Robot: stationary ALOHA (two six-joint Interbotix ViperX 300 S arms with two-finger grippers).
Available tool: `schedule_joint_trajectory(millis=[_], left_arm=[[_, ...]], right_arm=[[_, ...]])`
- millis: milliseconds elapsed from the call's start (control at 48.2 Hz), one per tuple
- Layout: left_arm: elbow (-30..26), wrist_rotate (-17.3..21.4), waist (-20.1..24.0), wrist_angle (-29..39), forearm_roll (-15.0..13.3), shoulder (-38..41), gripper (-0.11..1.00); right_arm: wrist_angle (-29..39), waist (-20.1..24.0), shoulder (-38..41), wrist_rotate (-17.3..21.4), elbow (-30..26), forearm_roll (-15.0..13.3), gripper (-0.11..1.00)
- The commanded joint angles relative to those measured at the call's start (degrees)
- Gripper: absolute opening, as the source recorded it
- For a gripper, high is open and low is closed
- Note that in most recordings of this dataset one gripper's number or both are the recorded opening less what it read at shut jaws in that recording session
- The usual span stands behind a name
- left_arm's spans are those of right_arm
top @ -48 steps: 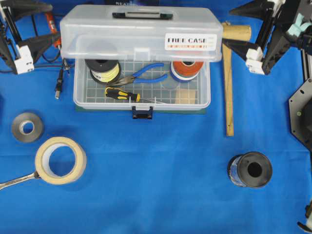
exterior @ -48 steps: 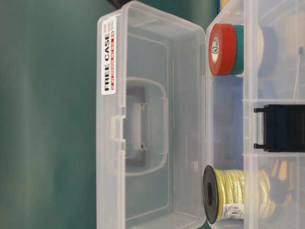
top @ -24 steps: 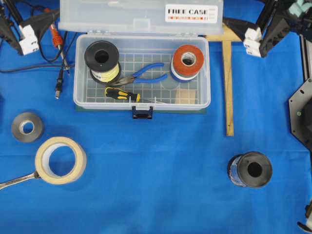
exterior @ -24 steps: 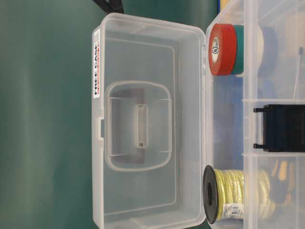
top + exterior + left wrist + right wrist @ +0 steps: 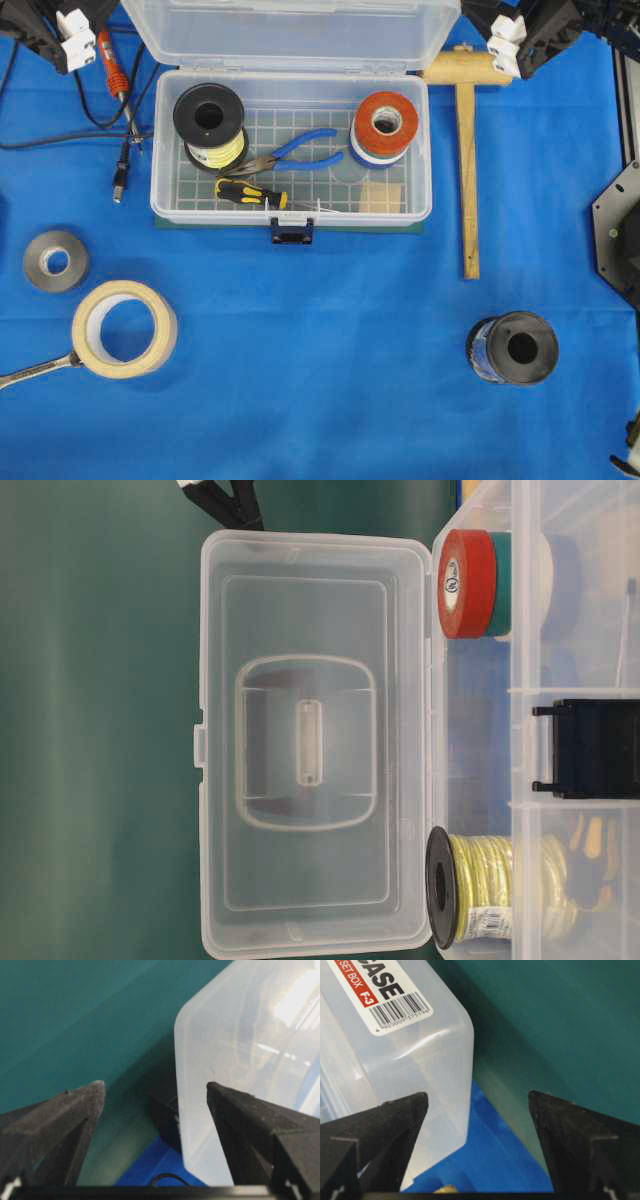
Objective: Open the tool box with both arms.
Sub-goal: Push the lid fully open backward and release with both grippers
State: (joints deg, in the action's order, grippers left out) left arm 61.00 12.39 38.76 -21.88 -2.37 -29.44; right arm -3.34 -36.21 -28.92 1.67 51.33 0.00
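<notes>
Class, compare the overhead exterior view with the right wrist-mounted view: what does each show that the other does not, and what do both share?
Only the overhead view shows the tool box interior: a yellow wire spool, blue pliers, a screwdriver, an orange tape roll, plus the wooden mallet and masking tape on the cloth. Only the right wrist view shows the lid's barcode label close up and the right gripper open, straddling the lid's corner. Both share the clear raised lid and blue tablecloth.
</notes>
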Motion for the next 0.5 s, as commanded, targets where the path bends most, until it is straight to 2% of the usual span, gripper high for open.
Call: schedule_joint_trajectory(millis=[0, 477], left_arm=[[-1.8, 0.3, -0.4, -0.2, 0.4, 1.3, 0.83], [-6.6, 0.3, 3.7, -0.2, 0.4, 8.5, 0.83]], right_arm=[[-1.2, 0.4, 1.4, 0.2, -2.5, 0.2, 0.85], [-1.1, -4.5, 7.3, 0.1, -6.2, 0.1, 0.85]])
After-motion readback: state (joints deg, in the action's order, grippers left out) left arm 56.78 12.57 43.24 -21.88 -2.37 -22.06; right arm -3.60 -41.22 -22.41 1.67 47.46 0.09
